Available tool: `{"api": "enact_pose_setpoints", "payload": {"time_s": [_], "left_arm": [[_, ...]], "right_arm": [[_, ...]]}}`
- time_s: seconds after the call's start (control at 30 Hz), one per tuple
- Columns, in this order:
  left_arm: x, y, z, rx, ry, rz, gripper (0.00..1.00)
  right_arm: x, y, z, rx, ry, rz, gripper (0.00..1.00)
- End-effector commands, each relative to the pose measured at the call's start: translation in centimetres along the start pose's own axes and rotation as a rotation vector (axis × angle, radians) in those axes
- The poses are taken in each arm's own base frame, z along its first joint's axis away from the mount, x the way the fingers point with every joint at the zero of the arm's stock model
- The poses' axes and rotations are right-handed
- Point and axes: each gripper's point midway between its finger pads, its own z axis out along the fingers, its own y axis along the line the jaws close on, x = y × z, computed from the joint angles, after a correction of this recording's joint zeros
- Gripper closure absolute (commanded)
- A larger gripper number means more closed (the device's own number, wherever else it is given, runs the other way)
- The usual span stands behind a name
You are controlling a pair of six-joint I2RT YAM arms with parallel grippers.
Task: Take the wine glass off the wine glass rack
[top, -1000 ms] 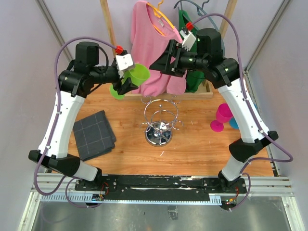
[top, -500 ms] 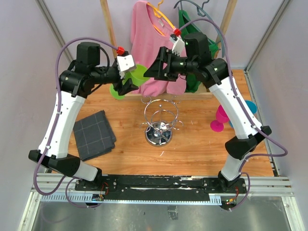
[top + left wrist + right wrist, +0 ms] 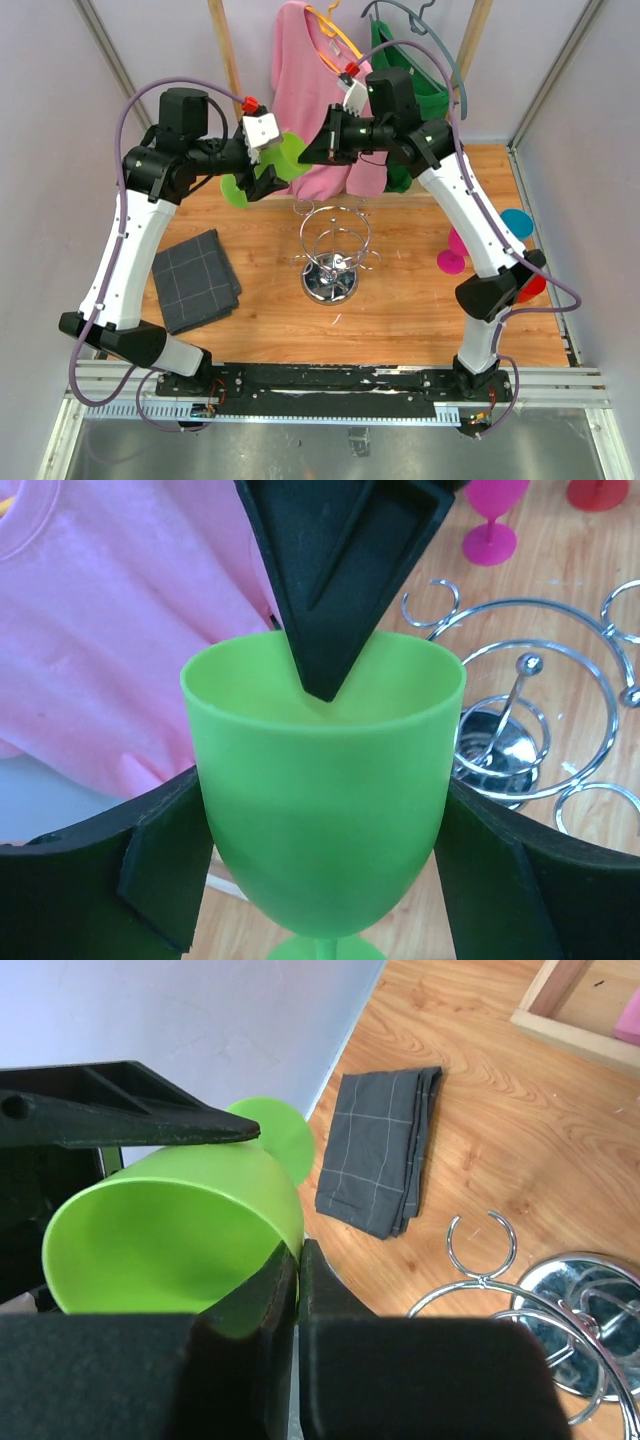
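The green wine glass [image 3: 287,157] hangs in the air behind the chrome wine glass rack [image 3: 335,245], clear of its arms. My left gripper [image 3: 272,172] has a finger against each side of the bowl [image 3: 320,810]. My right gripper [image 3: 318,148] reaches in from the right and is shut on the rim [image 3: 170,1230], one finger inside the bowl and one outside. That right finger [image 3: 330,580] dips into the cup in the left wrist view. The rack [image 3: 530,730] stands bare on the table, and its looped arms [image 3: 540,1290] also show in the right wrist view.
A folded grey cloth [image 3: 195,278] lies at the left. A pink glass, a blue one [image 3: 515,222] and a red one [image 3: 530,285] sit at the right. A pink shirt [image 3: 310,100] and a green garment [image 3: 400,110] hang on the wooden clothes rack behind.
My right arm has swung left to the glass and its jaws have closed on the rim. The glass has tipped slightly in my left gripper.
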Motion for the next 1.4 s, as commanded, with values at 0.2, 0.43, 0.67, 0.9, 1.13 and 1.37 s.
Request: {"api": "enact_pose_setpoints", "payload": {"time_s": [0.2,0.43,0.67,0.9,1.13,1.37], "left_arm": [[-1.1,1.7,-1.0,-0.11,0.011,-0.029,0.01],[-1.2,2.2,-1.4,-0.168,-0.024,-0.065,0.01],[-0.1,2.6,-1.2,-0.185,-0.004,-0.103,0.01],[1.1,3.2,-0.5,-0.194,0.021,-0.123,0.01],[2.0,3.2,0.1,-0.18,0.035,-0.146,0.01],[2.3,3.2,0.3,-0.177,0.04,-0.152,0.01]], "right_arm": [[-3.2,2.3,-8.0,0.001,-0.194,-0.047,0.99],[-4.1,-1.5,-17.0,0.181,-0.324,-0.053,0.99],[0.3,-7.1,-26.2,0.561,-0.326,-0.077,0.99],[7.0,-11.0,-31.4,0.86,-0.331,-0.065,0.99],[10.1,-11.8,-34.1,0.98,-0.362,-0.029,0.99],[15.0,-16.1,-33.7,1.074,-0.314,0.05,0.99]]}}
